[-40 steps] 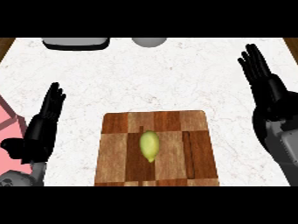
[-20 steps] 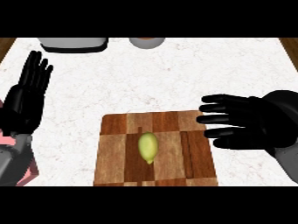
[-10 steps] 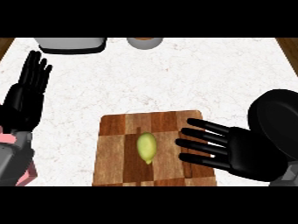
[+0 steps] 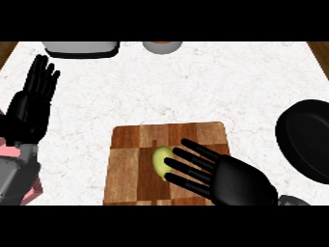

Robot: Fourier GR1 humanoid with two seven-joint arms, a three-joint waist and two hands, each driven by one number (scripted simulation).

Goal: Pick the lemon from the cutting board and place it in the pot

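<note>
Here, one lemon (image 4: 160, 158) on one cutting board (image 4: 135, 144), right hand (image 4: 227, 177) spread over it, left hand (image 4: 30, 106) flat.

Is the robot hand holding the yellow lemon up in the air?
No, the small yellow-green lemon lies on the brown wooden cutting board, with the right robot hand spread open beside it.

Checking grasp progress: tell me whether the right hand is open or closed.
Open. The right hand lies over the cutting board with fingers straight and spread, their tips covering part of the lemon, not curled round it.
</note>
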